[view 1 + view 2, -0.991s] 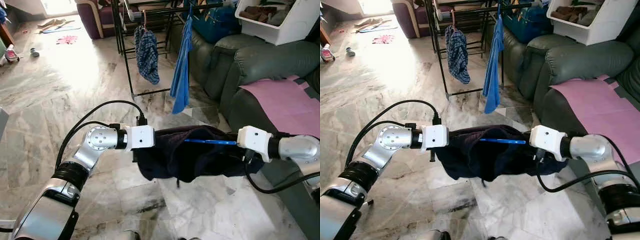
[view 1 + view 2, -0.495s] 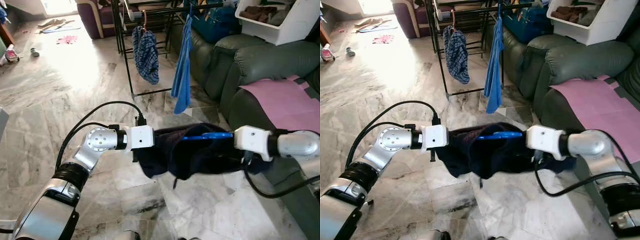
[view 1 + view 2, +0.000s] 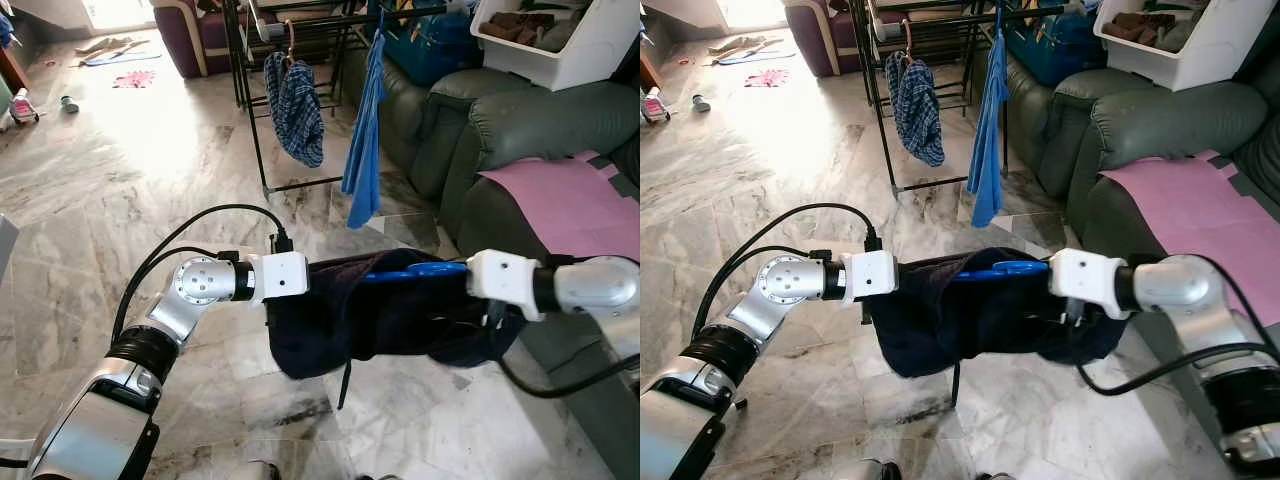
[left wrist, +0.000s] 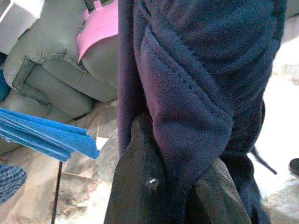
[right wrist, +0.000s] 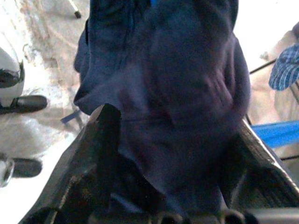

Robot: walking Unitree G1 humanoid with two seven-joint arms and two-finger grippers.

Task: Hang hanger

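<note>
A dark navy garment (image 3: 380, 320) hangs bunched between my two grippers at waist height over the marble floor. A blue hanger (image 3: 415, 270) lies along its top edge, reaching from the right wrist toward the left. My left gripper (image 4: 180, 186) is shut on a fold of the fabric at the garment's left end. At the right end, the cloth fills the span between the right gripper's (image 5: 177, 154) fingers (image 5: 100, 144), which are wide open. A cord dangles beneath the garment.
A black drying rack (image 3: 250, 90) stands ahead with a plaid shirt (image 3: 297, 110) on a hanger and a long blue cloth (image 3: 365, 130) hanging from it. A green sofa (image 3: 520, 130) with a pink sheet (image 3: 570, 210) is on the right, a white bin (image 3: 570, 40) on top.
The hanger has risen slightly and tilted up toward the right. The garment has spread and now sags lower at its left side. The left arm has stayed put.
</note>
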